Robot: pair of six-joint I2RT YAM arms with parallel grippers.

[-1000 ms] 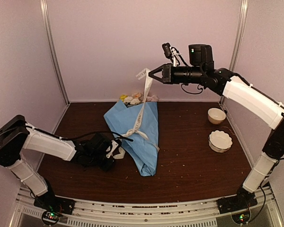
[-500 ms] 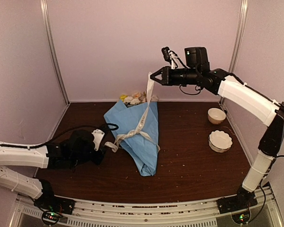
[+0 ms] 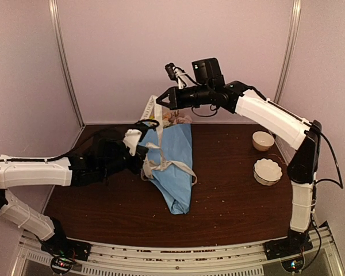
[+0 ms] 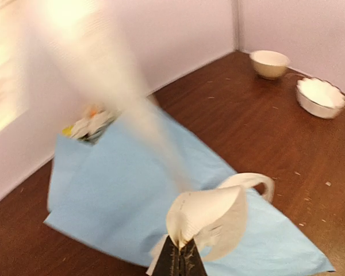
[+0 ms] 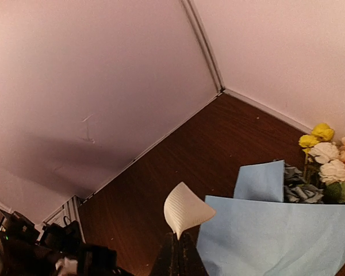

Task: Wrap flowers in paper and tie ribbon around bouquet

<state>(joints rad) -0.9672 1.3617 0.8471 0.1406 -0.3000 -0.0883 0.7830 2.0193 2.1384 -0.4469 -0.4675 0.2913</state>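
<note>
While both arms reach in over the dark wooden table [image 3: 236, 201], we hold the ribbon [image 3: 151, 108] at two places. Our left gripper [image 3: 144, 153], raised at the left edge of the bouquet [image 3: 175, 184], has its jaws pinched tight on a folded cream loop of the ribbon [image 4: 210, 213]. Our right gripper [image 3: 159, 100] is raised above the far left corner of the bouquet, its jaws likewise clamped on a curled ribbon end [image 5: 186, 210]. Between the two grips the ribbon runs down and crosses the light blue paper [image 3: 181, 141]. The bouquet lies flat at mid-table, narrow end near, with the flowers [image 5: 325, 155] showing at its wide far end. Two white bowls [image 3: 267, 171] sit close together on the right.
</note>
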